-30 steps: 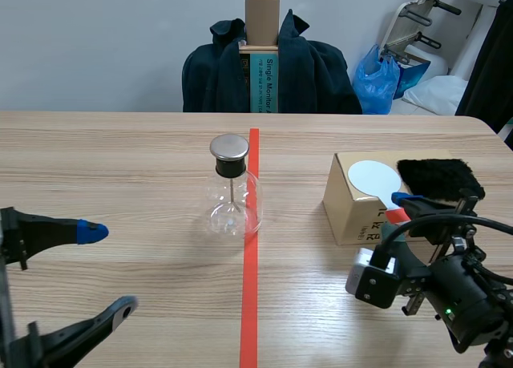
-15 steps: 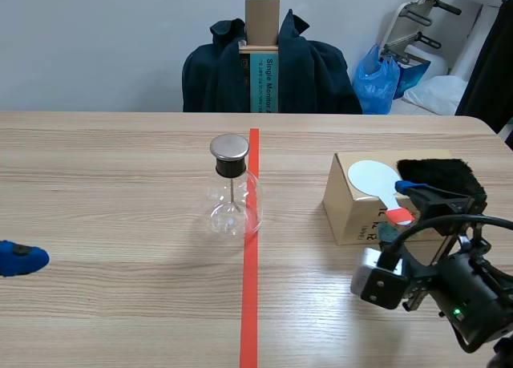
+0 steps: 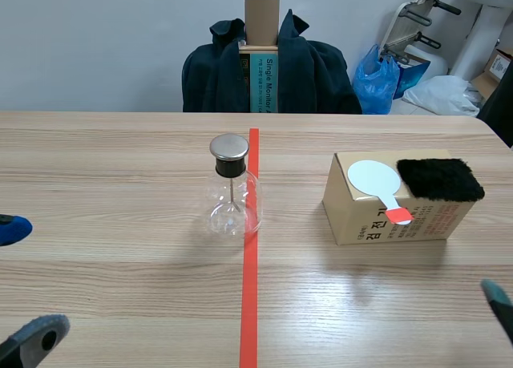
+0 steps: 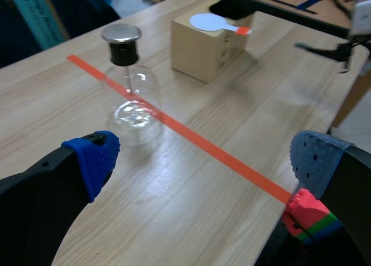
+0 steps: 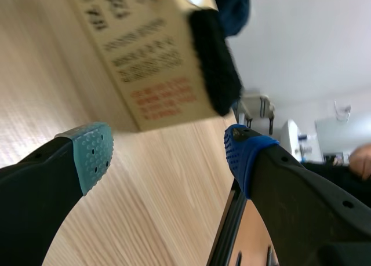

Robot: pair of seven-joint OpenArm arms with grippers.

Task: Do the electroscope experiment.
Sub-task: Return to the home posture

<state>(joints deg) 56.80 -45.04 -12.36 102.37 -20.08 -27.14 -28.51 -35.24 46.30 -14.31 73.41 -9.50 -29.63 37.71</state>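
Observation:
The electroscope (image 3: pixel 232 193), a clear glass flask with a metal cap and a thin rod inside, stands beside the red tape line; it also lies ahead of my left gripper (image 4: pixel 203 161). A cardboard box (image 3: pixel 389 216) to its right carries a white round paddle with a red handle (image 3: pixel 377 180) and a black fur pad (image 3: pixel 439 178). My left gripper (image 3: pixel 22 282) is open at the near left edge, holding nothing. My right gripper (image 5: pixel 168 153) is open and empty, low beside the box (image 5: pixel 139 51) and the fur (image 5: pixel 215 60); only one fingertip (image 3: pixel 497 301) shows in the scene view.
A chair draped with a dark jacket (image 3: pixel 268 67) stands behind the table's far edge. The table's right edge (image 3: pixel 489 131) is close to the box. The other arm's gripper (image 4: pixel 333 48) shows off the table's side in the left wrist view.
My right arm has drawn back from the box toward the near right corner and almost left the scene view. My left gripper has shifted at the left edge and stays open.

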